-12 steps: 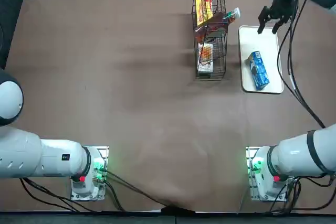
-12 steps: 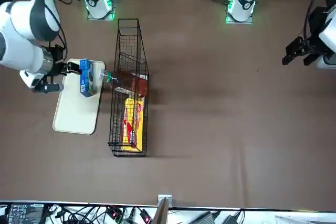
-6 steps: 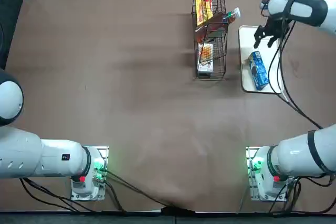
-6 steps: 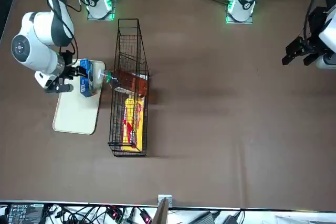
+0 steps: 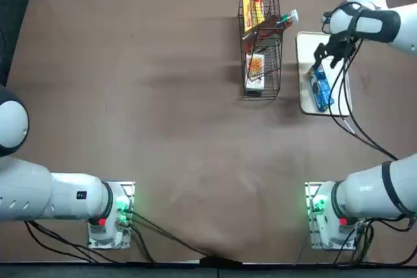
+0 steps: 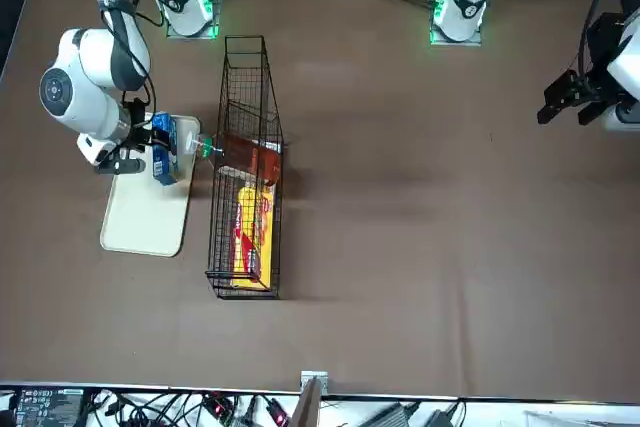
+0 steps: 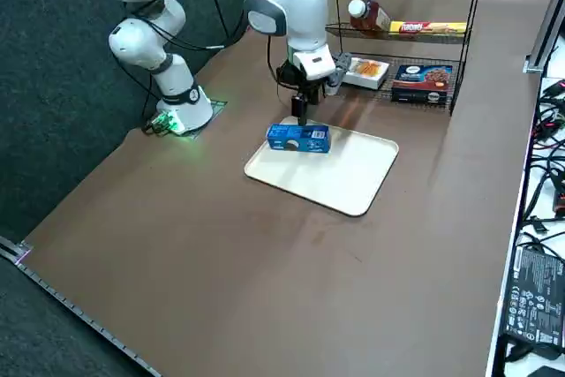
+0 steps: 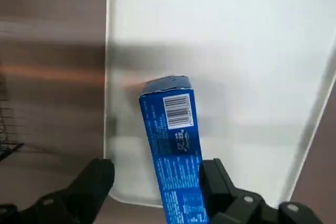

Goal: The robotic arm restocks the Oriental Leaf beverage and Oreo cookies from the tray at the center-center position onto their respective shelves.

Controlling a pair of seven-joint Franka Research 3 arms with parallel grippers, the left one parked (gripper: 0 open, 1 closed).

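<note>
Bottle (image 5: 268,31) jutting from rack (image 6: 279,257) beside tray (image 6: 141,217), right end effector (image 8: 158,165) over packet (image 8: 176,150)

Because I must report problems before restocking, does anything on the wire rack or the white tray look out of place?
Only the reddish-brown tea bottle: its white cap pokes past the black rack's side. The right gripper is open above the tray.

On the desk (image 5: 163,128) before me: tray (image 5: 306,101), to the right of the shelves (image 5: 280,83). In the tray lay the Oreo cookies (image 5: 319,92). On the shelves lay the Oriental Leaf beverage (image 7: 367,15).
</note>
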